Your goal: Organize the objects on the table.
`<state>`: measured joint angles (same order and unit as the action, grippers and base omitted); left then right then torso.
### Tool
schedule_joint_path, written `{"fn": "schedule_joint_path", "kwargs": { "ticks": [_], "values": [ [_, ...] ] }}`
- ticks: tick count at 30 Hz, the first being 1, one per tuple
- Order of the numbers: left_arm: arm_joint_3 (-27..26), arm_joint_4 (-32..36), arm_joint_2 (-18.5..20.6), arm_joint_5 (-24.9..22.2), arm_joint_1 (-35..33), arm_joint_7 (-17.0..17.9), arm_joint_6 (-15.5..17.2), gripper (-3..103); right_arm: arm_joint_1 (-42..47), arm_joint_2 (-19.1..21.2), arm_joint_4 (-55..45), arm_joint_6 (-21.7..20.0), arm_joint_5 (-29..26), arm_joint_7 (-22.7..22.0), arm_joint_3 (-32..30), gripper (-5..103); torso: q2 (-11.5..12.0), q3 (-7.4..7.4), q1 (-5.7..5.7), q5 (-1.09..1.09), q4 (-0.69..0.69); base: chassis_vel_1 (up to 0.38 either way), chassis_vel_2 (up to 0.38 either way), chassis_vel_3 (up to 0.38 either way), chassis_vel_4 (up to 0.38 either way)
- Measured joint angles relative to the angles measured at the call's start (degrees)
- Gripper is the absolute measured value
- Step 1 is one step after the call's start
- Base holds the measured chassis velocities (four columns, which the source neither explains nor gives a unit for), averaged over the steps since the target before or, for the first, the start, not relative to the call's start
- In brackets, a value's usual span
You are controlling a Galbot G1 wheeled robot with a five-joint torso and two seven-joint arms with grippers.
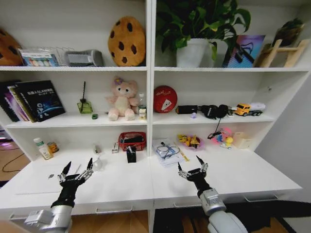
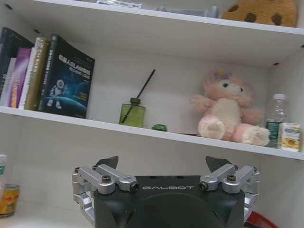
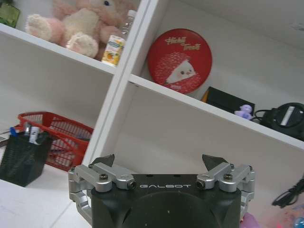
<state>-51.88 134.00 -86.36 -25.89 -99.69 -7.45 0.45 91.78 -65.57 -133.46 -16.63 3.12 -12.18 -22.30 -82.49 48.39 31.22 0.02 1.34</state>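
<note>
A pink plush bear (image 1: 121,99) sits on the middle shelf (image 1: 77,121). Beside it toward the books (image 1: 34,100) stands a green diffuser bottle (image 1: 84,105); on its other side, past the divider, a red round tin (image 1: 165,99). Above it rests a cookie cushion (image 1: 127,41).

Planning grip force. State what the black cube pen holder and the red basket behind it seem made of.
Black cube pen holder: looks like fine metal mesh, matte; the pens inside show through its grid walls. Red basket: openwork lattice, probably plastic or coated wire, slightly glossy; the look leaves it open.
</note>
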Motion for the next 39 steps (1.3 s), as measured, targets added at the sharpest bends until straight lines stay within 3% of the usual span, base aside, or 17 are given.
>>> {"fn": "schedule_joint_path", "kwargs": {
  "ticks": [22, 23, 24, 26, 27, 29, 32, 39],
  "values": [
    [-0.16, 1.75, -0.67, 0.17, -0.37, 0.08, 0.12, 100, -1.04, 0.37, 1.09, -0.04, -0.29, 1.09, -0.24, 100, -0.01, -0.01, -0.01, 0.01, 0.01, 0.34, 0.354, -0.339, -0.341],
    [-0.15, 1.97, -0.76, 0.17, -0.55, 0.1, 0.16, 100, -0.85, 0.24, 1.15, 1.12, -0.59, 1.17, -0.23, 100, -0.01, -0.01, -0.01, -0.08, 0.01, 0.314, 0.332, -0.35, -0.352],
    [-0.18, 2.42, -0.87, 0.14, -0.79, 0.1, 0.17, 100, -0.57, 0.16, 1.74, 3.22, -0.81, 0.93, -0.32, 100, 0.01, 0.01, 0.02, 0.05, -0.01, 0.321, 0.311, -0.328, -0.317],
    [-0.25, 2.55, -0.89, 0.13, -0.88, 0.1, 0.17, 100, -0.28, 0.17, 2.09, 4.56, -1.12, 0.44, -0.48, 100, 0.0, 0.0, 0.0, -0.01, 0.01, 0.296, 0.311, -0.328, -0.29],
    [-0.35, 2.64, -0.91, 0.09, -1.01, 0.13, 0.18, 100, 0.31, 0.32, 2.31, 5.63, -1.33, -0.18, -0.97, 100, -0.01, -0.01, -0.01, -0.11, 0.03, 0.27, 0.191, -0.234, -0.264],
    [-0.41, 2.82, -1.01, 0.06, -1.06, 0.18, 0.18, 100, 1.1, 0.73, 2.33, 6.05, -1.49, -0.72, -1.66, 100, 0.0, -0.01, 0.0, 0.03, -0.01, 0.199, 0.156, -0.143, -0.199],
    [-0.29, 2.83, -1.17, 0.09, -0.97, 0.21, 0.23, 100, 1.69, 1.35, 1.85, 6.03, -2.1, -1.15, -2.13, 100, 0.0, 0.0, 0.0, -0.06, -0.01, 0.139, 0.084, -0.06, -0.108],
    [0.81, 3.02, -1.84, 0.54, -0.08, 0.27, 1.08, 100, 1.87, 1.79, 1.09, 4.81, -2.67, -1.51, -2.05, 100, 0.02, 0.01, 0.04, 0.0, 0.03, -0.002, -0.03, -0.007, 0.047]
  ]
}}
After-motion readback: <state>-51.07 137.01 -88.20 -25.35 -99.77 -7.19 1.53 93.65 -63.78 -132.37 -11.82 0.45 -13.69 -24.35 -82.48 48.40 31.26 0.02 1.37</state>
